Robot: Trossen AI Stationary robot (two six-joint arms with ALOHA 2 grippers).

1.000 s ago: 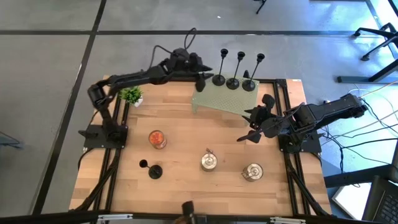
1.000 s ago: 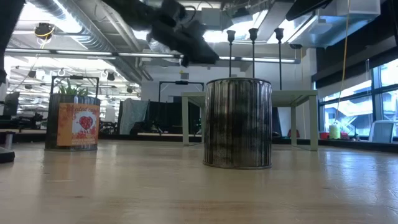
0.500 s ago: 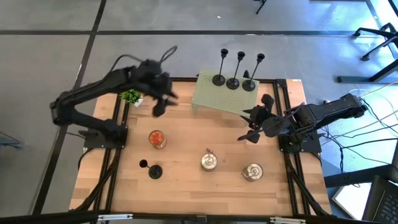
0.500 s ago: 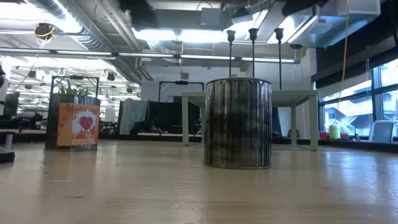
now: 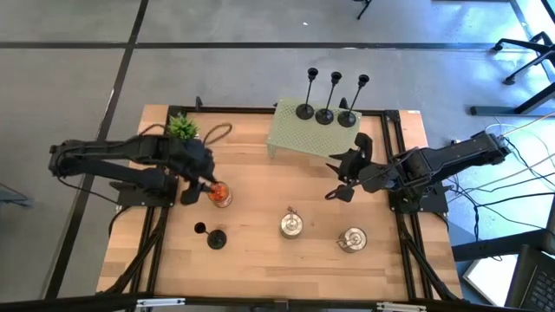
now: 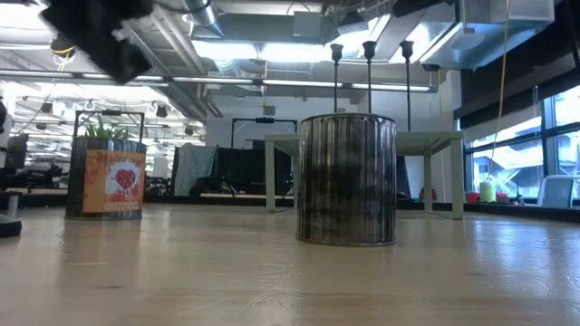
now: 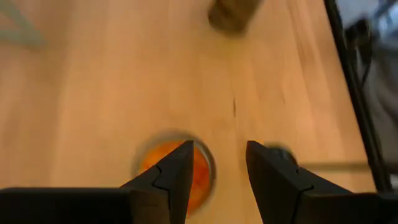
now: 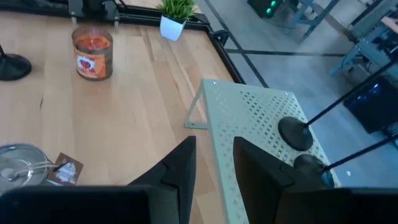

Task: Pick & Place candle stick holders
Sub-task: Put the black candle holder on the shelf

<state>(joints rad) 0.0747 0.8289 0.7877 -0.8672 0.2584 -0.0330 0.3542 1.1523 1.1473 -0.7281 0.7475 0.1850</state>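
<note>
High view: three candle stick holders (image 5: 324, 115) stand on the green perforated stand (image 5: 290, 139) at upper centre; a fourth (image 5: 216, 238) waits on the table (image 5: 260, 199) at lower left. The left gripper (image 5: 206, 187) hovers over the orange candle jar (image 5: 220, 194).

Left wrist view: its fingers (image 7: 174, 174) are open and empty.

Right wrist view: the right gripper (image 8: 214, 163) is parted and empty, facing the stand.

The step appears to be reaching; next the left gripper must drop onto the fourth holder.

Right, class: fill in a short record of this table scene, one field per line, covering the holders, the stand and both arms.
holders on stand: three candle stick holders upright on the pale green perforated stand
holder off stand: fourth holder on the wooden table
left gripper: above the orange candle jar, jaws open, empty
right gripper: near the stand, jaws apart, empty
other items: two silver tins, small potted plant
</note>
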